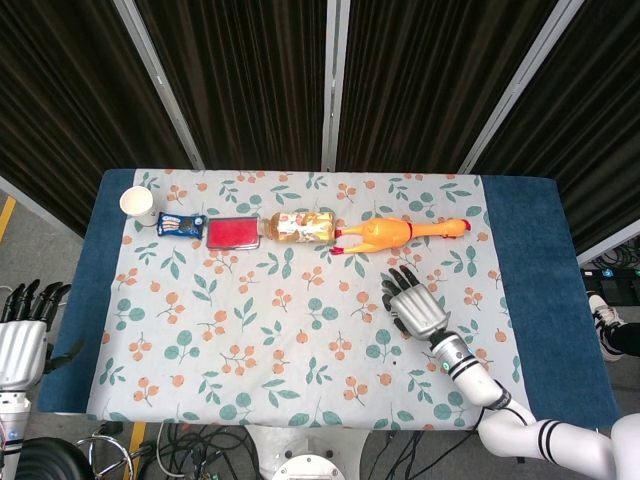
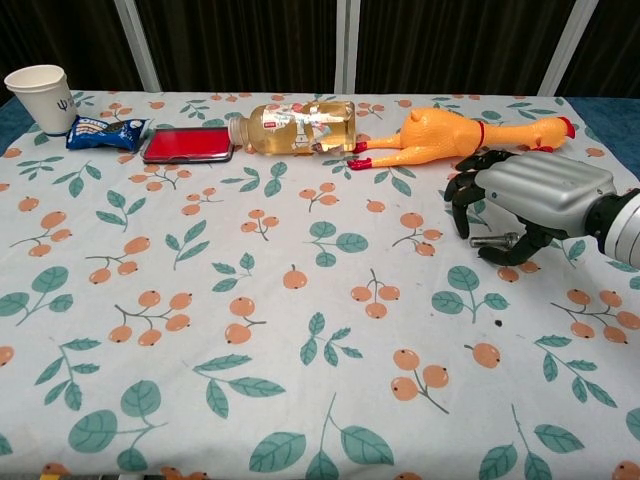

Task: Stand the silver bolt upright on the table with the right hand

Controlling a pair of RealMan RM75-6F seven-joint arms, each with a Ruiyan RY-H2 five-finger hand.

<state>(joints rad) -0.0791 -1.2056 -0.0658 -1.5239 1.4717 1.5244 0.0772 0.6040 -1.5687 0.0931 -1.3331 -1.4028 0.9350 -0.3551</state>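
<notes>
Bolt is lying flat on the table, in front of the rubber chicken and a little to the right of its body. The right hand is arching directly over the bolt, palm down, with the dark fingers curling toward the cloth on the far side and the thumb reaching in from the near side. I cannot tell whether the fingertips are already touching the bolt; it seems not lifted yet. In the head view the right hand covers the bolt completely.

The step in hand appears to be the grasp. The next move is probably asking for a careful pinch on the thin shaft, because a bolt lying on its side can roll away, and then for turning it so that the wide head is sitting on the cloth.

Far from the chicken, beyond the table's left edge, the left hand is hanging with fingers apart, holding nothing.
</notes>
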